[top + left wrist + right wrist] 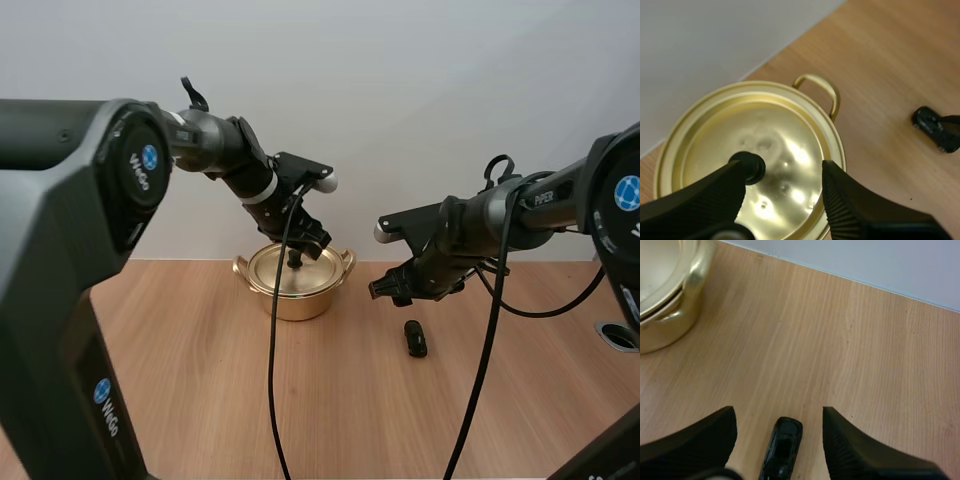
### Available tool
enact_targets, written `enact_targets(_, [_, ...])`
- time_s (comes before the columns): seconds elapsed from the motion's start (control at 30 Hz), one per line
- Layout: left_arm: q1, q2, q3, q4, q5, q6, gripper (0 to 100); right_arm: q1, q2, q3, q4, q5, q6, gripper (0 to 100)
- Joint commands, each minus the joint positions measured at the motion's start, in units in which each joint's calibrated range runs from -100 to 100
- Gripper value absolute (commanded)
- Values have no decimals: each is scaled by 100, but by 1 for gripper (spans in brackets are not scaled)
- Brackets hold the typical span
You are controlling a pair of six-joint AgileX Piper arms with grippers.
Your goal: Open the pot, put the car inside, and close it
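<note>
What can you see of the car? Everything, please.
The car is a small, glossy black toy, plastic by its look. It lies on the wooden table, apart from the gold pot, toward the right arm's side. The right gripper hovers open over it, a finger to either side; only the table touches it.

I work over a table [200, 380] of pale, warm wood with a fine straight grain. A plain grey-white wall [420, 90] rises directly behind its far edge (matte, evenly lit). Near the table's right edge sits a round metal-rimmed port [620, 335]. The light is soft, the shadows faint.
</note>
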Motion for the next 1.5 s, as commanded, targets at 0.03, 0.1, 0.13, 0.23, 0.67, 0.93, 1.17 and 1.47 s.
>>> enact_targets(0.03, [-1, 394, -107, 18, 8, -3, 76, 2, -2, 0, 2, 12, 0, 84])
enact_targets(0.1, [-1, 486, -217, -40, 27, -24, 76, -3, -2, 0, 2, 25, 0, 84])
enact_targets(0.13, [-1, 501, -254, -52, 27, -24, 76, -3, -2, 0, 2, 25, 0, 84])
enact_targets(0.23, [-1, 504, -348, -52, 27, -24, 76, -3, -2, 0, 2, 25, 0, 84])
enact_targets(0.67, [-1, 530, -770, -51, -698, -7, 75, -3, -2, 0, 2, 29, -9, 84])
enact_targets(0.93, [-1, 758, -853, -15, -912, -7, 74, -3, -13, 0, 2, 89, -9, 84])
enact_targets(1.17, [-1, 850, -853, -54, -892, 39, 73, -3, -13, 0, 2, 89, -9, 84])
enact_targets(1.47, [-1, 865, -853, -54, -882, 39, 27, -3, -13, 0, 2, 107, 13, 84])
